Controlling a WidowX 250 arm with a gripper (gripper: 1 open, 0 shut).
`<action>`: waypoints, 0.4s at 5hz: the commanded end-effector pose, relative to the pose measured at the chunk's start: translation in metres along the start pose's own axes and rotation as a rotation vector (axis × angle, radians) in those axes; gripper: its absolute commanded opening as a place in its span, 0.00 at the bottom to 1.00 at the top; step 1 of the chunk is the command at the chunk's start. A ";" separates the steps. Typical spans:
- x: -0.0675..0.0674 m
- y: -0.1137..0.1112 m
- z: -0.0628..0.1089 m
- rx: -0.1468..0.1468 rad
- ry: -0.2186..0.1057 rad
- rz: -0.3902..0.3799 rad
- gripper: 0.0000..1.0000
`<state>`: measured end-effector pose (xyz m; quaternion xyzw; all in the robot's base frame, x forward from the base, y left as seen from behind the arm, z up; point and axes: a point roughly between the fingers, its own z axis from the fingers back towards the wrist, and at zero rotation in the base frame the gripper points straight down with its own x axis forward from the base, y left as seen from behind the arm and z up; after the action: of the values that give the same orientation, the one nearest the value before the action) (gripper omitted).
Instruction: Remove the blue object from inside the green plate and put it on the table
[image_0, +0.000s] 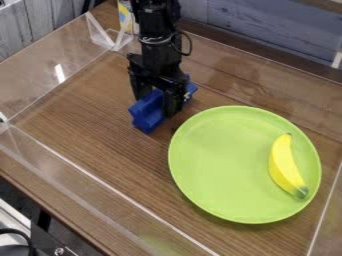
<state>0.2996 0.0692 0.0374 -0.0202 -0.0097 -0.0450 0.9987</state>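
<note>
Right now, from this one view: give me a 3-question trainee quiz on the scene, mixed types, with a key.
1. True or false: the blue object lies inside the green plate.
2. What is the only thing on the plate? A) banana B) blue object C) nothing
3. Fill in: the tool stands directly over the ____ object, on the table to the left of the plate.

Key:
1. False. It sits on the wood, outside the plate's rim.
2. A. The banana lies near the plate's right edge.
3. Blue. The fingers are down around it; whether they grip it cannot be told from this view.
</note>
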 end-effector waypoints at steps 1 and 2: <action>0.003 -0.001 0.006 0.005 -0.021 -0.003 1.00; 0.003 -0.002 0.006 0.001 -0.020 -0.001 1.00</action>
<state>0.2982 0.0681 0.0365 -0.0235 -0.0075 -0.0424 0.9988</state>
